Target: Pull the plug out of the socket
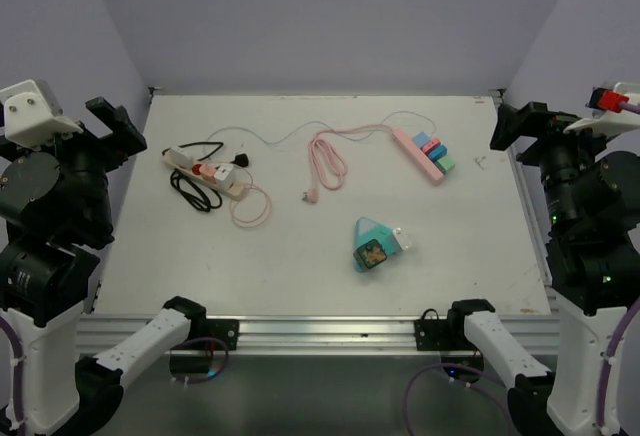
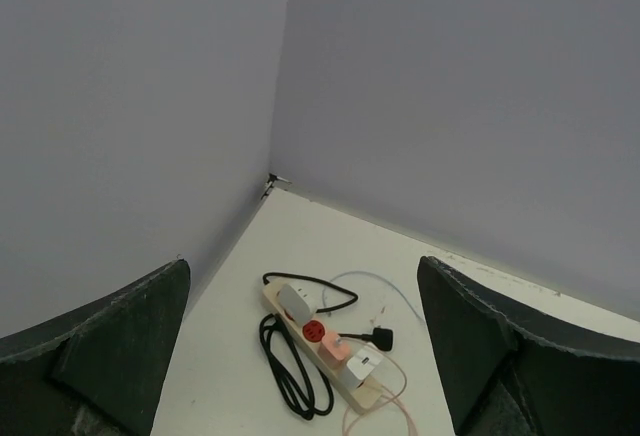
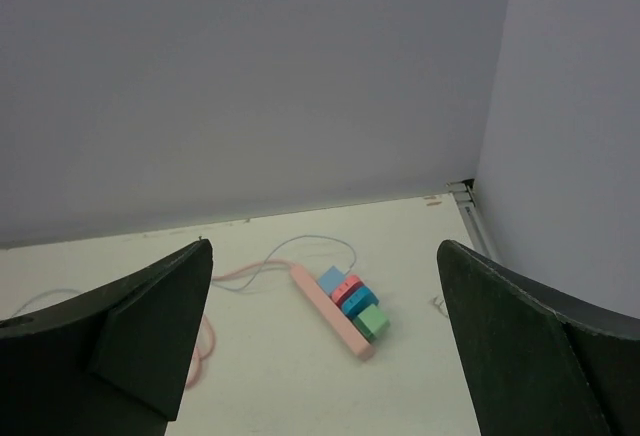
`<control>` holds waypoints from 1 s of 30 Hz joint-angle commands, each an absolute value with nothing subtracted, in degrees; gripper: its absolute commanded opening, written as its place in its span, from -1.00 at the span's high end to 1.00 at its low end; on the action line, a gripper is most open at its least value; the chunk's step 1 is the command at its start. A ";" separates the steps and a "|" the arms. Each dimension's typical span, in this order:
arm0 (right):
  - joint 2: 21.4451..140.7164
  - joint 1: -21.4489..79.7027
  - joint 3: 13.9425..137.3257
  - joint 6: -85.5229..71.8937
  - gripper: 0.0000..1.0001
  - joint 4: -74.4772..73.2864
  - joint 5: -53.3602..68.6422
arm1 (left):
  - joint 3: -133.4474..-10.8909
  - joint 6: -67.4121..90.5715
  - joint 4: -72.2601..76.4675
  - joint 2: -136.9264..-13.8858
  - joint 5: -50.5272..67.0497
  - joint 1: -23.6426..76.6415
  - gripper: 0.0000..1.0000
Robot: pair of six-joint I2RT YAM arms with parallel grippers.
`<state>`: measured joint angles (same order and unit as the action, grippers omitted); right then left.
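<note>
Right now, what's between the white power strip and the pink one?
A looped pink cable lies between the white power strip and pink power strip; top view shows it.

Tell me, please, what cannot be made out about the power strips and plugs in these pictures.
- Beige power strip: top view, too small to tell which plugs are fully seated.
- Coloured plugs on the pink strip: right wrist view, their prongs hidden by their own bodies.
- Teal object: top view only, too small to identify.
</note>
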<state>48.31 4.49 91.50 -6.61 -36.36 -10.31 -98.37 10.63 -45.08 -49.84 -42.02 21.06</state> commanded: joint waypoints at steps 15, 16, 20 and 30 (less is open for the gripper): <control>50.18 5.27 70.43 -18.54 -0.98 -37.88 0.87 | -82.45 11.60 -42.80 -50.27 -27.08 21.36 -1.00; 50.79 5.27 69.01 -18.98 -0.98 -38.49 2.53 | -81.22 12.04 -42.89 -50.36 -24.03 21.36 -1.00; 54.57 5.27 62.86 -24.34 -0.98 -42.62 3.08 | -73.76 15.20 -43.94 -51.76 -17.77 21.36 -1.00; 57.75 7.38 45.19 -30.14 -0.77 -38.76 11.95 | -56.53 22.32 -39.73 -55.36 3.50 21.36 -1.00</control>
<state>58.41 6.07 47.03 -26.81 -40.42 8.03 -59.42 18.50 -43.24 -54.57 -6.68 21.10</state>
